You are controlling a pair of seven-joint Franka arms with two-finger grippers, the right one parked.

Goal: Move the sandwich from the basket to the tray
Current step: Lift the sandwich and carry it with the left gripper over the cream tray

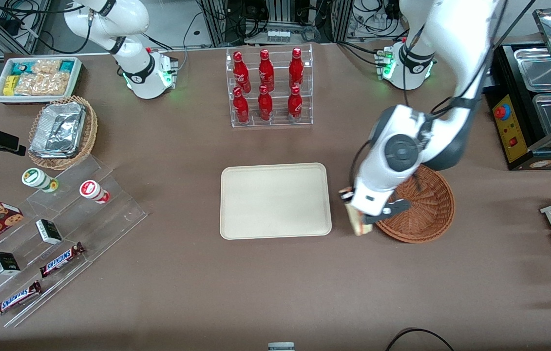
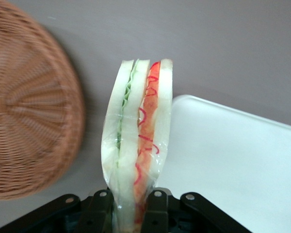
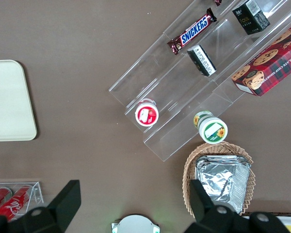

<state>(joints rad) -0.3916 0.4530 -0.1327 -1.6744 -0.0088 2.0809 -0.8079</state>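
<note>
Sandwich held upright between the two black fingers of the left arm's gripper, which are clenched on its lower end. It is a wrapped wedge of pale bread, with green filling along one layer and red and orange along the other. From the front, the sandwich hangs in the air over the bare brown table, in the gap between the basket and the tray, clear of both. The basket is a round, shallow, reddish-brown wicker bowl with nothing visible inside it, partly covered by the white arm. The tray is a flat cream rectangle with rounded corners and nothing on it, sitting at the middle of the table. In the wrist view the basket sits to one side of the sandwich and a corner of the tray to the other. Farther from the front camera than the tray stands a clear rack of red bottles
</note>
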